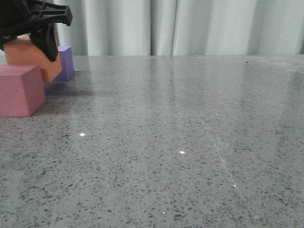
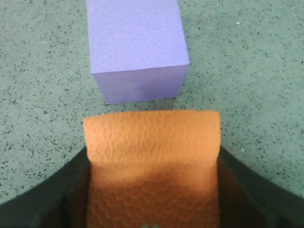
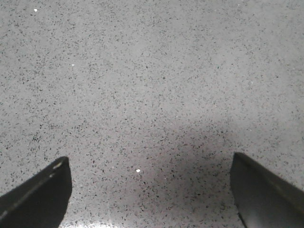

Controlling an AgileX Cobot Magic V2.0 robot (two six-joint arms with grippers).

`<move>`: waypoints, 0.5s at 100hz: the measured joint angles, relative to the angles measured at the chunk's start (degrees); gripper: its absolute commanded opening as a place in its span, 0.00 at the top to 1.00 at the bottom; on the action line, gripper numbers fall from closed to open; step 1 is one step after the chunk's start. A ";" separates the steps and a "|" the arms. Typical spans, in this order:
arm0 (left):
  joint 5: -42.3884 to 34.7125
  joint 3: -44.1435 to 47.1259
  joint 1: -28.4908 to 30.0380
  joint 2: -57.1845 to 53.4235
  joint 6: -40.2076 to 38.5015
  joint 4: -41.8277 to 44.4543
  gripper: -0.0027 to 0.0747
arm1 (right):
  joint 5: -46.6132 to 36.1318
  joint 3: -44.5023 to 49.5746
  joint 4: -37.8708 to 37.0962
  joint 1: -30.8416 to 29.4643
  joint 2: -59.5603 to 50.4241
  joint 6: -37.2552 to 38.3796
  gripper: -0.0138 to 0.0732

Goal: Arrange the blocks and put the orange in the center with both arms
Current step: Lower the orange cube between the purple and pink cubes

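My left gripper [image 1: 29, 47] is shut on the orange cube [image 1: 26, 58] at the far left of the table. It holds the cube between the pink-red cube [image 1: 19, 90] in front and the purple cube [image 1: 65, 64] behind. I cannot tell whether the orange cube rests on the tabletop. In the left wrist view the orange cube [image 2: 152, 142] fills the space between the fingers of the left gripper [image 2: 152, 199]. The purple cube [image 2: 137, 47] lies just beyond it, across a thin strip of stone. My right gripper [image 3: 148, 166] is open and empty over bare tabletop. It is out of the front view.
The grey speckled stone tabletop [image 1: 180, 142] stretches to the right of the cubes. A pale curtain [image 1: 190, 26] hangs behind the table's far edge.
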 measured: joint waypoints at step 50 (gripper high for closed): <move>-1.95 0.25 1.41 0.36 1.31 -1.11 0.84 | 0.00 0.00 0.00 0.00 0.00 0.00 0.08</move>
